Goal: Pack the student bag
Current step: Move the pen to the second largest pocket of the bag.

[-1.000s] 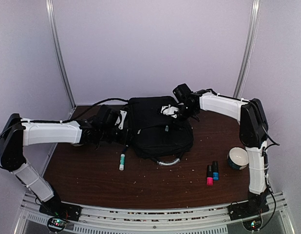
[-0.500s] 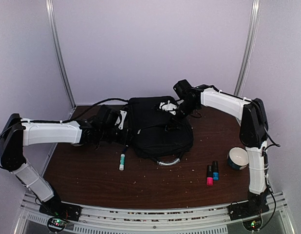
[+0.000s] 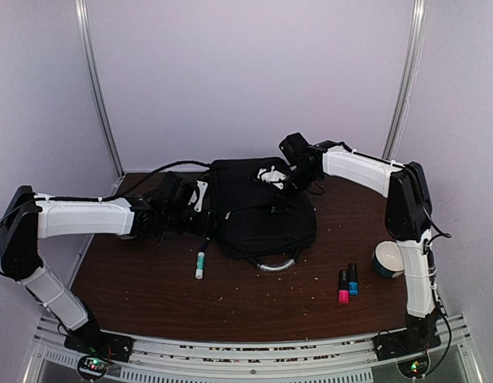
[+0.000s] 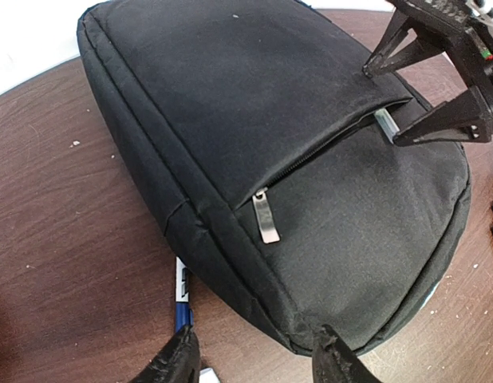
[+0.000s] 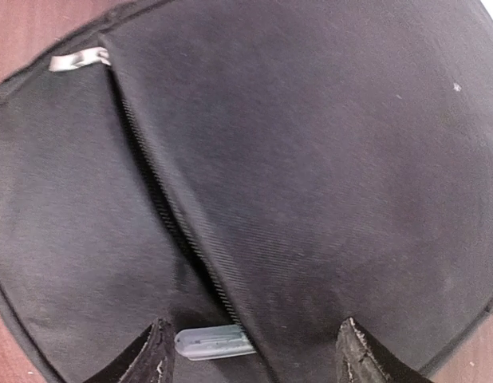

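The student bag is a black backpack lying flat mid-table; it fills the left wrist view and the right wrist view. Its front pocket zip is partly open, with a silver pull. A pale grey marker end sticks out of the pocket slit, also seen in the left wrist view. My right gripper is open and hovers over that slit, with the marker end beside its left finger. My left gripper is open at the bag's left edge, touching nothing I can see.
A blue-and-white marker lies partly under the bag's edge. A green-capped marker lies in front of the bag. A pink marker, a blue marker and a bowl sit at the right. The bag's grey loop handle points toward the front of the table.
My right gripper has shifted a little left and back over the bag's top. The left arm and the bag have not moved.
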Motion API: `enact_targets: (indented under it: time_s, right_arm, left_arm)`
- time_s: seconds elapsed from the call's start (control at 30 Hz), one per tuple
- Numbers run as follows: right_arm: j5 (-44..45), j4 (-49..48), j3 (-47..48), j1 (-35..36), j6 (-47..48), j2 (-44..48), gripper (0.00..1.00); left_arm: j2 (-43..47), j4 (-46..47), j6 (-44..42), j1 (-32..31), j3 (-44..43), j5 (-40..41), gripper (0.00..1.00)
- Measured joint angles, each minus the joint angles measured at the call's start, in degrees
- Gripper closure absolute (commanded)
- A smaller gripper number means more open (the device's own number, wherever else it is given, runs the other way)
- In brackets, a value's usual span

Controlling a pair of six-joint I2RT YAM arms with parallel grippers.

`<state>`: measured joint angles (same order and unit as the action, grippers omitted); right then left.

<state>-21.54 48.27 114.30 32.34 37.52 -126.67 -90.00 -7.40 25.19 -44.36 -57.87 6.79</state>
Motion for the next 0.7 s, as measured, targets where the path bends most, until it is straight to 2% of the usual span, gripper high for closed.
enact_targets:
  time_s: [0.47,0.7]
  right_arm:
    - [15.89,-7.91,-2.25,-0.2,0.44,-0.13,0.32]
    - [25.11,-23.71,-13.57,1.01,2.99,2.73,0.32]
  left_arm:
    - [0.0,-0.07,0.0,-0.02,0.0,0.02,0.5]
    - [0.0,-0.28,0.0,0.0,0.0,0.07,0.5]
